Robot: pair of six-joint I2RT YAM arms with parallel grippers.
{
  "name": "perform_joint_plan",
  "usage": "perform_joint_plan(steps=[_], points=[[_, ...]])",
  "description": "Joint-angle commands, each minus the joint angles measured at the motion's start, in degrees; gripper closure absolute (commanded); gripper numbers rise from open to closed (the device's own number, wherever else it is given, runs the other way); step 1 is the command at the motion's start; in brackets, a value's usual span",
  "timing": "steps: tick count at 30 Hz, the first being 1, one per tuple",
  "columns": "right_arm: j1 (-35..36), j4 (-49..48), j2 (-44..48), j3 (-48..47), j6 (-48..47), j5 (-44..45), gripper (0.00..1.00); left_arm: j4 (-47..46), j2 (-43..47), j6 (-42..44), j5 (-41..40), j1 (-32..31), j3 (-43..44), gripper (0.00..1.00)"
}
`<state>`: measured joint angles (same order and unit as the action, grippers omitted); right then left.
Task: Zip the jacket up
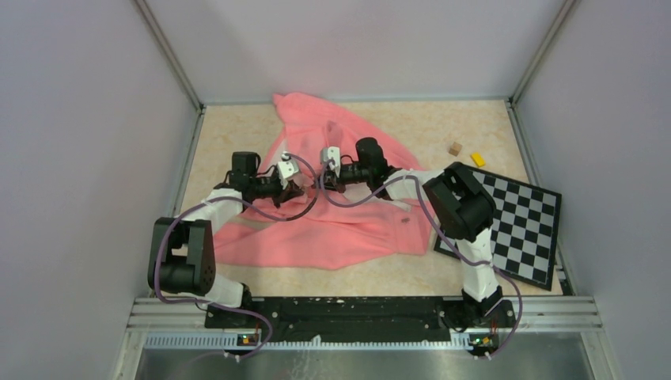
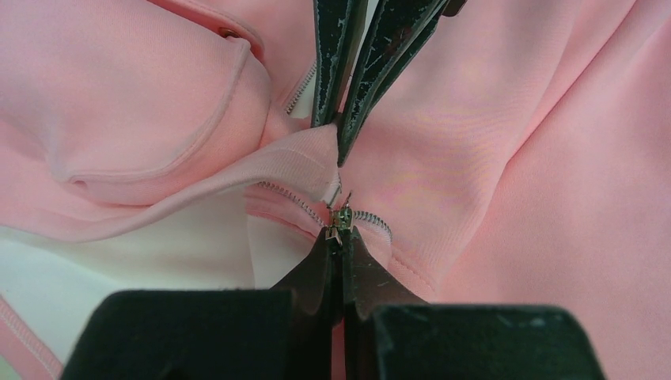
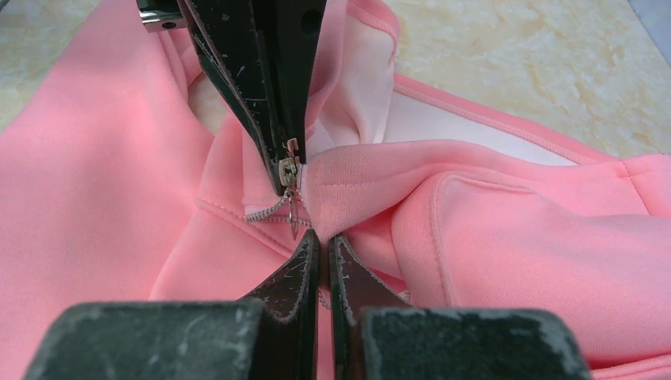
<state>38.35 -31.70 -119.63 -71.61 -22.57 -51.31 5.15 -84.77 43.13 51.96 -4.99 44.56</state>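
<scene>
I am viewing the jacket (image 1: 340, 229), which is lying spread across the middle of the table (image 1: 443, 127). The left hand (image 2: 340, 237) is clamping its fingers together on the zipper slider (image 2: 342, 215) at the front edge. The right hand (image 3: 320, 241) is pinching the jacket's pink hem fabric directly opposite, its tips close to the left hand's.

We see a pale, marbled beige table (image 1: 237, 142) filling the middle of the frame. A pink jacket (image 1: 340, 229) lies crumpled across its centre. At the right lies a skewed black-and-white checkerboard (image 1: 522, 218). Just above it, near each other, sit a small brown block (image 1: 455, 148) and a yellow block (image 1: 478, 159).
</scene>
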Motion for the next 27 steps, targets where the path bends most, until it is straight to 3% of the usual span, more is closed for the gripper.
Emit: perform_joint_plan(steps=[1,27], points=[[-0.12,-0.58,2.93,0.01,-2.36,-0.59,1.0,-1.02,2.0,0.06,0.51,-0.1,-0.25,1.0],[0.32,2.59,1.69,-1.33,-4.74,0.07,1.0,-0.34,-0.05,0.2,2.38,0.25,1.05,1.0]])
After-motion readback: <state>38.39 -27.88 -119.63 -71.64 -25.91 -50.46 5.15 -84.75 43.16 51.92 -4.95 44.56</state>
